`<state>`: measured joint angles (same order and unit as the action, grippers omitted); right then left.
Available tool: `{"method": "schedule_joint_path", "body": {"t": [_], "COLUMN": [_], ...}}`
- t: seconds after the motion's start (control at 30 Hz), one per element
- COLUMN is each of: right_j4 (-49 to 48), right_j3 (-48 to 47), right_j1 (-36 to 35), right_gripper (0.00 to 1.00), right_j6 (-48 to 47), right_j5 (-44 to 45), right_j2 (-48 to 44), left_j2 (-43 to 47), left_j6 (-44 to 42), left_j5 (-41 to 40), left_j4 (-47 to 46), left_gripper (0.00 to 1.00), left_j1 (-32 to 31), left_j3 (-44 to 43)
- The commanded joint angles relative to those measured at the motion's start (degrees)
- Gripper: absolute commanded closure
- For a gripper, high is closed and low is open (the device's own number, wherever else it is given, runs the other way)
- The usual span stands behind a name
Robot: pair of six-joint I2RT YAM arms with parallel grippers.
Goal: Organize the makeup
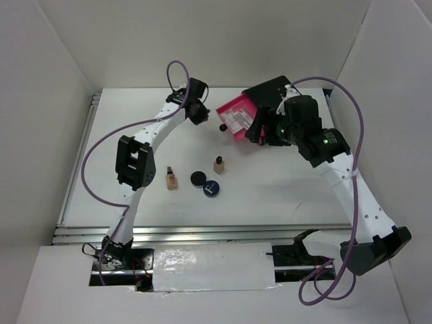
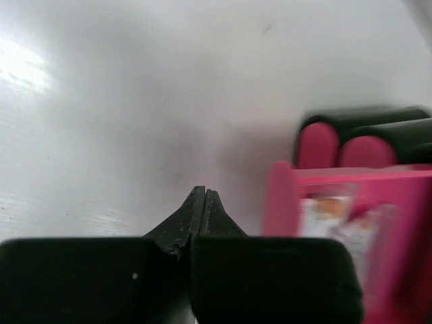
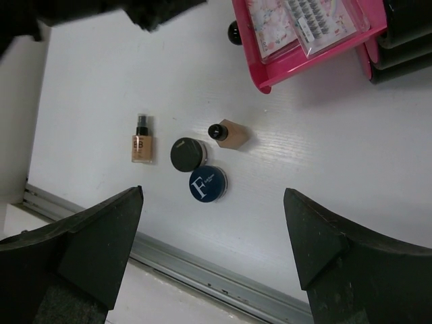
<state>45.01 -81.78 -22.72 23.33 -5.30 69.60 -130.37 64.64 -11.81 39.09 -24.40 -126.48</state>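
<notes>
Two clear plastic cases of false eyelashes lie in the pulled-out pink drawer (image 1: 233, 110) of the black box (image 1: 270, 91); they also show in the right wrist view (image 3: 300, 20). On the table lie a tan bottle (image 1: 171, 178), a second tan bottle (image 1: 219, 165), a black compact (image 1: 198, 178) and a dark-blue compact (image 1: 212, 190). The right wrist view shows the bottles (image 3: 141, 143) (image 3: 229, 133) and the compacts (image 3: 187, 154) (image 3: 206, 183). My left gripper (image 2: 204, 194) is shut and empty just left of the drawer (image 2: 283, 202). My right gripper (image 3: 214, 209) is open and empty, high above the table.
The black box has more pink drawer fronts (image 2: 341, 145). White walls enclose the table on three sides. A metal rail (image 1: 202, 233) runs along the near edge.
</notes>
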Motion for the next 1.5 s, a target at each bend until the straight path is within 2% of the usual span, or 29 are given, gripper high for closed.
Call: {"method": "schedule_joint_path", "body": {"t": [0.0,0.17,0.23,0.33,0.7,1.03,1.47], "right_j4": [-1.77,-0.02,0.68,1.39,2.71,2.62,2.89], "right_j3": [-1.02,-2.16,-2.77,-3.30,-3.12,-1.98,-0.14], "right_j1": [0.22,0.75,0.92,1.10,1.80,2.33,2.33], "right_gripper": [0.07,0.07,0.07,0.07,0.06,0.05,0.05], "right_j6": [1.01,0.75,0.40,0.05,-1.27,-1.89,-2.76], "right_j5": [-0.94,-0.50,-0.24,0.03,0.29,0.38,1.87], "right_j2": [-3.33,-4.83,-5.09,-5.18,-5.18,-5.79,-7.90], "left_j2": [-2.87,-4.28,-2.62,-0.94,-6.48,-11.49,-15.62], "left_j6": [-0.22,-0.57,-0.31,0.75,0.31,3.91,6.37], "left_j5": [4.07,10.30,15.05,19.45,25.09,29.48,31.77], "left_j4": [1.79,-4.88,-13.91,-22.82,-26.96,-34.69,-47.61], "left_gripper": [1.00,0.97,0.97,0.98,0.98,0.94,0.76], "left_j1": [-1.61,-1.70,-1.79,-2.05,-3.72,-5.48,-6.97], "left_j3": [0.17,2.88,9.44,13.61,1.60,-3.25,-5.09]}}
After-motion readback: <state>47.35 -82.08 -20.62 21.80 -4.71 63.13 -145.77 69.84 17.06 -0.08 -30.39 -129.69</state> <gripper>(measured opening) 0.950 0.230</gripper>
